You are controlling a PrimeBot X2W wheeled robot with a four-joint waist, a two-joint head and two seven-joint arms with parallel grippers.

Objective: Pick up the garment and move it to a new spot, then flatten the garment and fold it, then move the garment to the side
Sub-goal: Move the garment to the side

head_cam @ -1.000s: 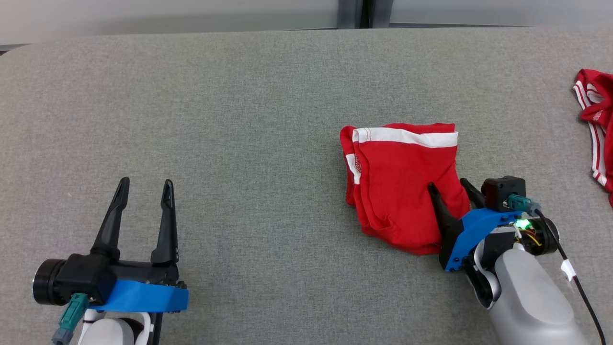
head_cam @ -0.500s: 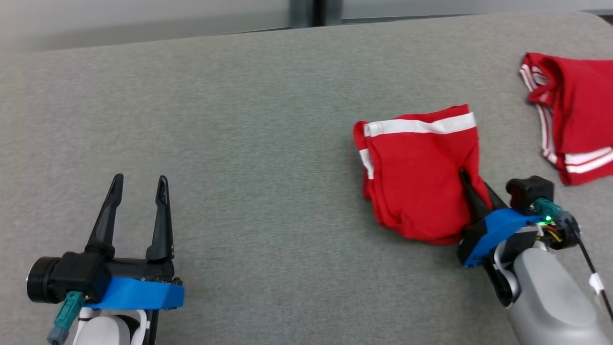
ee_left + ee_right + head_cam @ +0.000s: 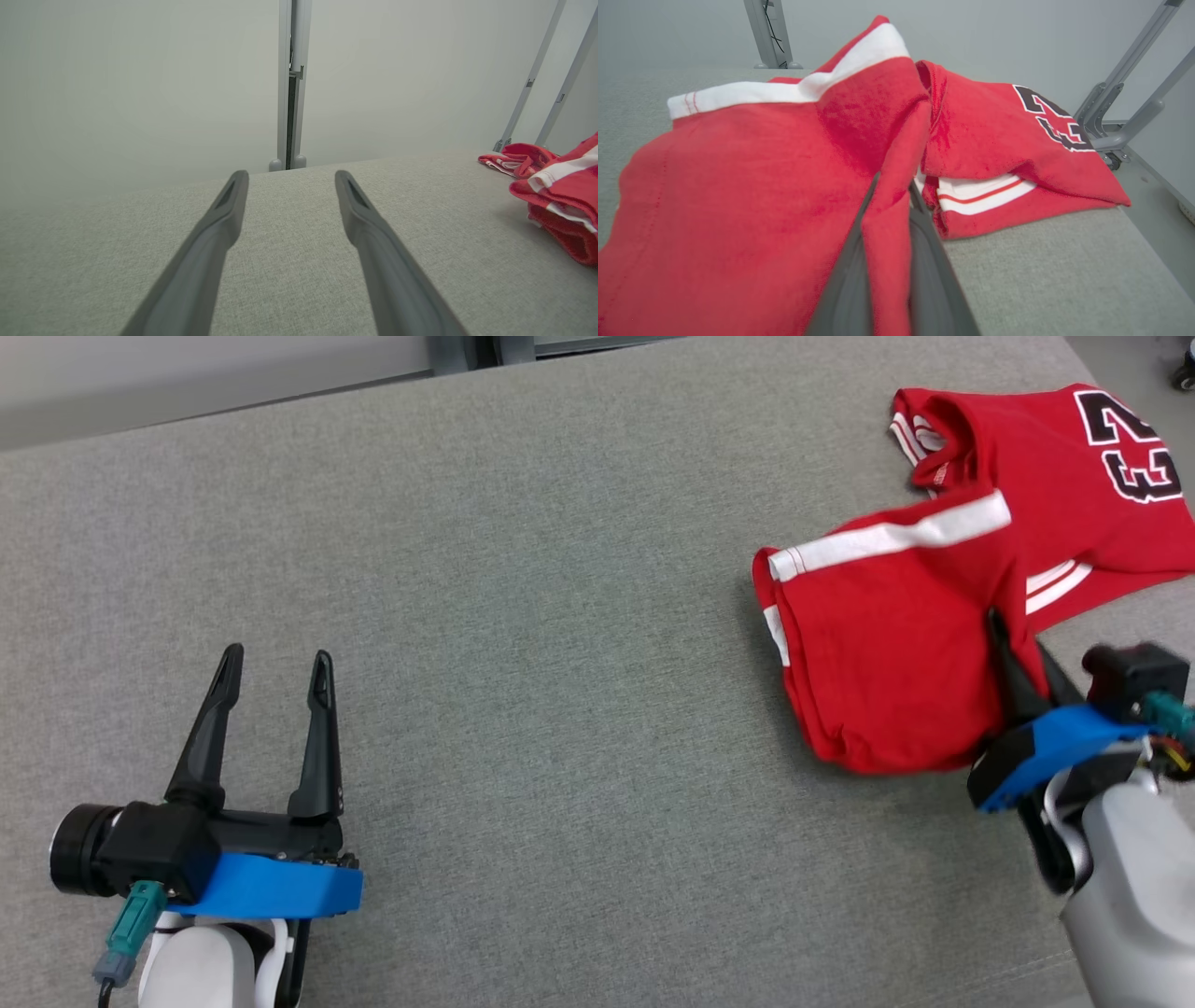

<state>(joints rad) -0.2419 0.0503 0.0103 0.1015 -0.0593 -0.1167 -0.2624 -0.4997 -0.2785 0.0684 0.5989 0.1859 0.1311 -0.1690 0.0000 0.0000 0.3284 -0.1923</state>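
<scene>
Grey cloth-covered worktop point(image 3: 560, 616) before a pale wall, left fingers point(image 3: 319, 728) at eight o'clock spread wide and empty, folded red garment point(image 3: 887, 663) with a white band at three o'clock, right fingers point(image 3: 1011, 672) pinched shut on its near edge, numbered red jersey point(image 3: 1055, 439) at two o'clock just behind it.

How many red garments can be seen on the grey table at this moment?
2. The folded garment is right of centre, its edge pinched by the right gripper. The numbered jersey lies behind it at the far right, partly overlapped by it. Nothing shows whether more lie hidden underneath.
</scene>
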